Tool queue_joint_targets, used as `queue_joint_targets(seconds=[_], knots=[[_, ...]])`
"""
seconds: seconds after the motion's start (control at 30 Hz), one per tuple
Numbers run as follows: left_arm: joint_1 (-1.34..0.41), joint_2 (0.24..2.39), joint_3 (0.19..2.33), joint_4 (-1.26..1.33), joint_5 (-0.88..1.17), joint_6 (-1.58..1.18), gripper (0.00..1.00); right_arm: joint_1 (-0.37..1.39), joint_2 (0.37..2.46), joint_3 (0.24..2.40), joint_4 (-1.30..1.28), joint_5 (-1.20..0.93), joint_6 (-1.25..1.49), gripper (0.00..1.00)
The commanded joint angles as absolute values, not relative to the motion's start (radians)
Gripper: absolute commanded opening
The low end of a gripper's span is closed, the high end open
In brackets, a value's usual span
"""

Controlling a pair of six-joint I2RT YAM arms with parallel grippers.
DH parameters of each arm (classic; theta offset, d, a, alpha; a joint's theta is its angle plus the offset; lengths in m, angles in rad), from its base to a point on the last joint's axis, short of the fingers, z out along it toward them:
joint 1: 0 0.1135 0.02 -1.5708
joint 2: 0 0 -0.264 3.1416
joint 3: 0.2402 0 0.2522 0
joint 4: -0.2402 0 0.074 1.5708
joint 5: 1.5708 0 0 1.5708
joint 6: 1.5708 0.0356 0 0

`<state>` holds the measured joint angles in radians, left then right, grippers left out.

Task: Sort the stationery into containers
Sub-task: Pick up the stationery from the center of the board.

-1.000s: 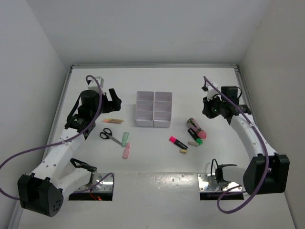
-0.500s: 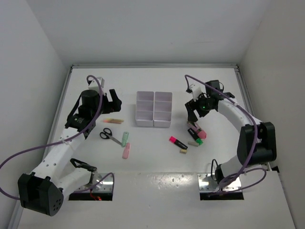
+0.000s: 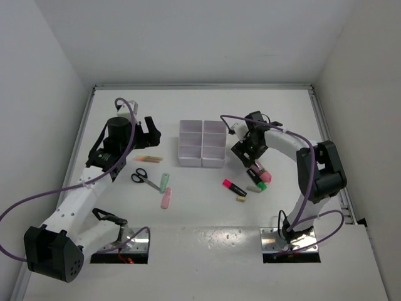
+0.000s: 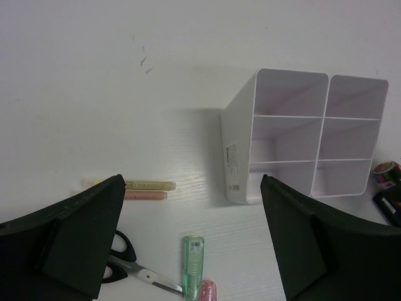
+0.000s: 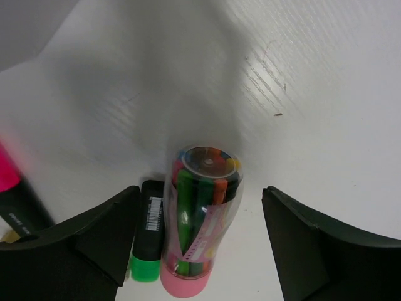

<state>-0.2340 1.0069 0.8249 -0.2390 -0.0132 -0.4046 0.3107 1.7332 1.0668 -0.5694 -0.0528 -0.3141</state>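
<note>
The white six-compartment organizer tray (image 3: 190, 161) (image 4: 241, 150) stands mid-table, with nothing showing in its compartments. Left of it lie two thin pencils (image 3: 149, 158) (image 4: 148, 186), black-handled scissors (image 3: 143, 178) (image 4: 123, 257), a green stick (image 3: 164, 182) (image 4: 192, 256) and a pink stick (image 3: 166, 199) (image 4: 207, 292). My left gripper (image 3: 150, 129) (image 4: 191, 200) hangs open above them, holding nothing. To the right lie a clear tube of markers with a pink cap (image 3: 261, 171) (image 5: 202, 219), a black-and-green highlighter (image 3: 256, 179) (image 5: 147, 235) and a pink highlighter (image 3: 234, 187) (image 5: 9, 182). My right gripper (image 3: 245, 152) (image 5: 200, 197) is open, with a finger to either side of the marker tube.
Two small beige erasers (image 3: 240, 199) (image 3: 253, 189) lie near the pink highlighter. White walls enclose the table on the left, back and right. The arm bases sit at the near edge.
My right arm has swung left from the right side to above the marker tube, and its jaws have opened. The left arm has stayed in place.
</note>
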Motion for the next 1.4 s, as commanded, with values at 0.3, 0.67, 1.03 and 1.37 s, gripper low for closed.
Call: queue_joint_targets(seconds=[0.3,0.67,1.03,1.37], knots=[[-0.232,1.014,0.865,-0.221,0.006,-0.413,0.96,0.325,1.809,1.104,-0.538,0.064,-0.281,0.69],[-0.232,1.014,0.865,-0.230,0.006,-0.413,0.96,0.325,1.827,1.104,-0.551,0.055,-0.262,0.27],[-0.232,1.014,0.865,-0.230,0.006,-0.413,0.96,0.304,1.513,1.195,-0.627,-0.110,-0.285,0.00],[-0.232,1.032,0.865,-0.230,-0.023,-0.393,0.96,0.337,1.653,1.584,-0.568,-0.612,-0.350,0.00]])
